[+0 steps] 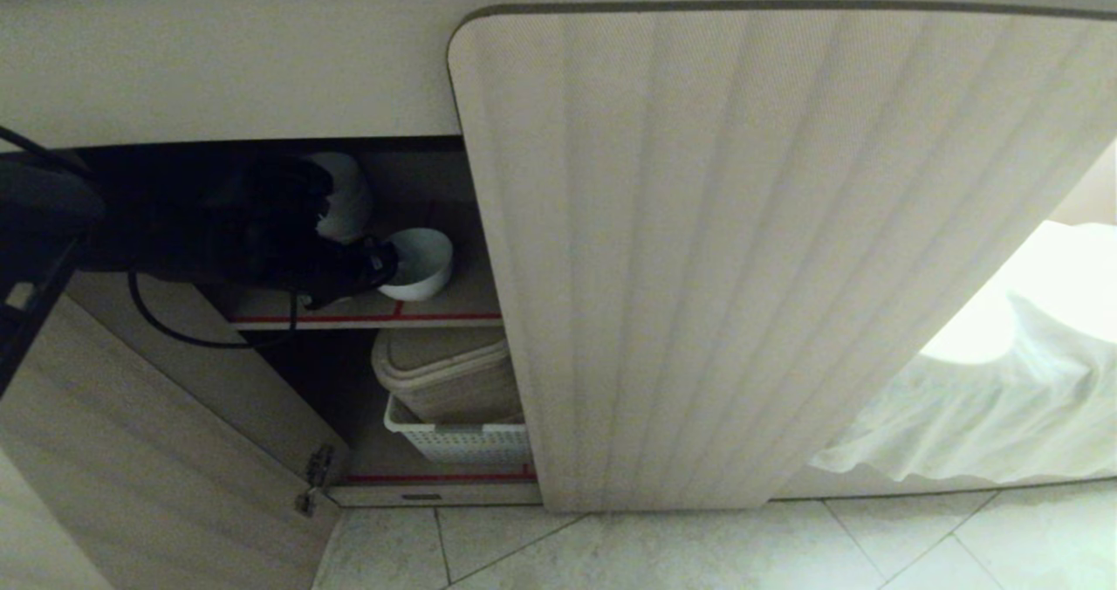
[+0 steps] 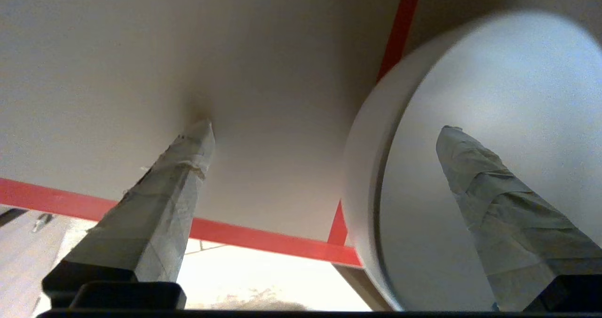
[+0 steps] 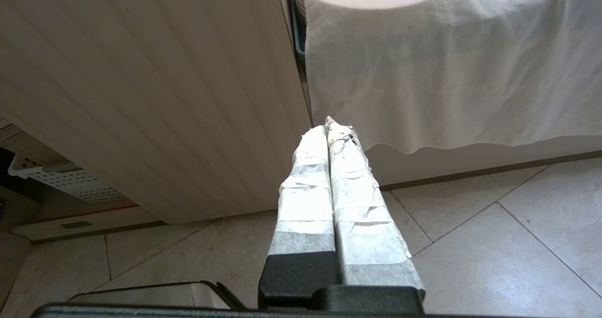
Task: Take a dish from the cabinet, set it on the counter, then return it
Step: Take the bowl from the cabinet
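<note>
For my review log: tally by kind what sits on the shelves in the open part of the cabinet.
White bowl, single, on the upper shelf: 1
White stack behind the left gripper, partly hidden: 1
Beige lidded bin: 1
White perforated basket: 1
Total: 4

The cabinet interior lies in deep shadow; the white cloth at right glares, overexposed; picture edges curve.
</note>
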Controlling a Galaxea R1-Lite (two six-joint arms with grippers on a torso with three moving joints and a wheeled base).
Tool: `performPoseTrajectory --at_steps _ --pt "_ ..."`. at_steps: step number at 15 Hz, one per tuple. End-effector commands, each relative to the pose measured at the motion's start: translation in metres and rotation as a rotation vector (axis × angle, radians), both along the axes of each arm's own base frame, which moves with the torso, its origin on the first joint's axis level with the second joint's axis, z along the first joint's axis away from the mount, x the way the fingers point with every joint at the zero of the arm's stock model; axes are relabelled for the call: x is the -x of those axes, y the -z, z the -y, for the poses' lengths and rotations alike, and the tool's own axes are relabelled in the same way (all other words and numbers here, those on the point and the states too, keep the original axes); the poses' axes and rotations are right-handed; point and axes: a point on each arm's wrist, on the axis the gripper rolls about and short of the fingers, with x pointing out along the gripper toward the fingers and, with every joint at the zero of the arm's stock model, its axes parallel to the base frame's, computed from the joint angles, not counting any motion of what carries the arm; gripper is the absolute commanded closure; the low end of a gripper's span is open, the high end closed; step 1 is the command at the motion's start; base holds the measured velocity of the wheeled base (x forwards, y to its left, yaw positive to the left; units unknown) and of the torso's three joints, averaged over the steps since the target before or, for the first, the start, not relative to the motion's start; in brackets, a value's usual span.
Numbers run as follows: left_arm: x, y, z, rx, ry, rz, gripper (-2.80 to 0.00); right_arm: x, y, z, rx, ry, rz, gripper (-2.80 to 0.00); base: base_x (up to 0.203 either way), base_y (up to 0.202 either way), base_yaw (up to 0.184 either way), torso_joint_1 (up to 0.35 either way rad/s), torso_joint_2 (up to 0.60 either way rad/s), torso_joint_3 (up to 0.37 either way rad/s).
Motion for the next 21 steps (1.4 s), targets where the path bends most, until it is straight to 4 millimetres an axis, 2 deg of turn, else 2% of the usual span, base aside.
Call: performPoseTrajectory --at_steps 1,5,21 --pt "-0.0022 -0.0011 0.0002 0.005 -0.002 -0.006 -2.80 -0.0001 0.0000 0.0000 -0.001 0.000 -0.001 0.00 0.000 0.000 0.000 0.000 0.00 0.000" --pt "-0.0008 -0.0032 0.0002 0.009 0.001 -0.056 -2.80 -0.0001 0.0000 0.0000 -0.001 0.000 -0.001 0.00 0.000 0.000 0.000 0.000 0.00 0.000" --pt "-0.0053 -0.0095 0.0004 0.009 -0.002 -0.048 -2.80 -0.0001 0.0000 0.0000 -0.001 0.000 -0.001 0.00 0.000 0.000 0.000 0.000 0.00 0.000"
